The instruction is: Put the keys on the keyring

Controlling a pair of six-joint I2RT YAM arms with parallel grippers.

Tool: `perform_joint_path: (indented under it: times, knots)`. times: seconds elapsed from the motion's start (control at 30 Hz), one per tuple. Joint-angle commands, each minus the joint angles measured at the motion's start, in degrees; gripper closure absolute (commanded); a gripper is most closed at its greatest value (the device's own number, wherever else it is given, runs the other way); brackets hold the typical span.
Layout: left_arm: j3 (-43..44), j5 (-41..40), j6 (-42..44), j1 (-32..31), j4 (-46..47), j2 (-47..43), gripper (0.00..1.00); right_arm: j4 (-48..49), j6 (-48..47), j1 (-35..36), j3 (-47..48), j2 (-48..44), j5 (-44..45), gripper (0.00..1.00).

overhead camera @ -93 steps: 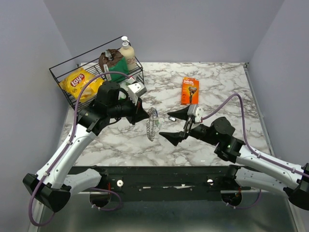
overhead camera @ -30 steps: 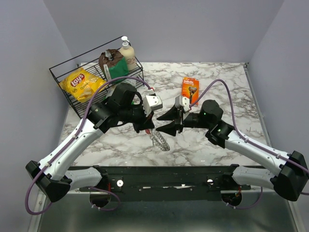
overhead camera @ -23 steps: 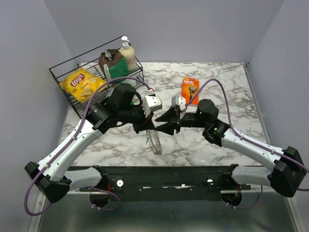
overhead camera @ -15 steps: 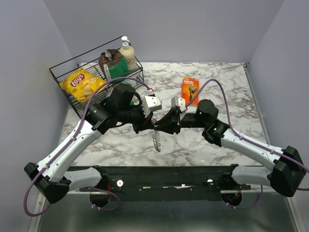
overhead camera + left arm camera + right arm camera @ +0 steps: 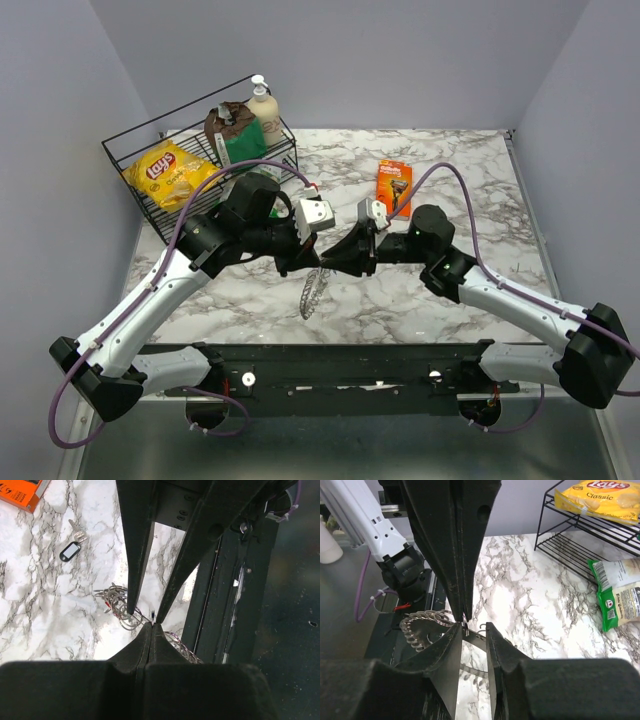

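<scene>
The thin silver keyring bristling with small metal pieces [image 5: 312, 292] hangs over the near part of the white marble table [image 5: 450, 160], pinched in the left gripper's [image 5: 314, 264] pressed-together fingers. The right gripper [image 5: 328, 263] meets it tip to tip, its fingers slightly spread astride the ring, perhaps touching it. Farther back lie an orange razor pack [image 5: 393, 187] and a black wire basket [image 5: 170, 117].

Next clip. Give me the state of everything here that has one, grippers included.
left gripper: shut on the keyring's wire.
right gripper: open, fingers astride the wire.
keyring: off the table, hanging from the left gripper.
black-tagged key: loose on the table, apart from the keyring.
razor pack: lying flat.
soap bottle: upright.
</scene>
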Motion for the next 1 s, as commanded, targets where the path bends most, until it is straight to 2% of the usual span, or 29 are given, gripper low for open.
perform_joint_path:
  times: [0.0, 0.17, 0.33, 0.43, 0.53, 0.57, 0.8, 0.97]
  knots:
    - [-0.10, 2.56, 0.30, -0.51, 0.14, -1.49, 1.00, 1.41, -0.32, -0.53, -0.88, -0.99, 0.21, 0.66]
    - [0.08, 3.00, 0.12, -0.51, 0.23, -1.23, 1.00, 1.93, -0.14, -0.62, -0.08, 0.50, -1.02, 0.74]
    - [-0.18, 3.70, 0.21, -0.60, 0.23, -0.96, 1.00, 3.25, 2.23, -0.62, -0.17, 0.77, -1.37, 0.76]
    - [-0.01, 3.97, 0.12, -0.60, 0.32, -0.87, 1.00, 3.60, 2.58, -0.62, 0.09, 1.29, -1.81, 0.81]
    - [0.17, 3.88, 0.21, -0.69, 0.50, -0.70, 1.00, 3.60, 2.84, -0.61, 0.35, 2.00, -1.99, 0.92]
    - [0.25, 3.88, 0.21, -0.69, 0.50, -0.61, 1.00, 3.60, 2.85, -0.62, 0.53, 2.17, -2.07, 0.99]
    - [0.52, 1.86, -0.40, -0.77, 1.90, -1.92, 1.00, 4.48, 3.37, -0.53, 0.01, 2.35, -1.72, 0.99]
    - [-0.80, -0.78, -2.60, -0.69, 6.81, -4.29, 0.98, 6.06, 4.34, -0.62, -0.96, 0.34, -0.06, 0.99]
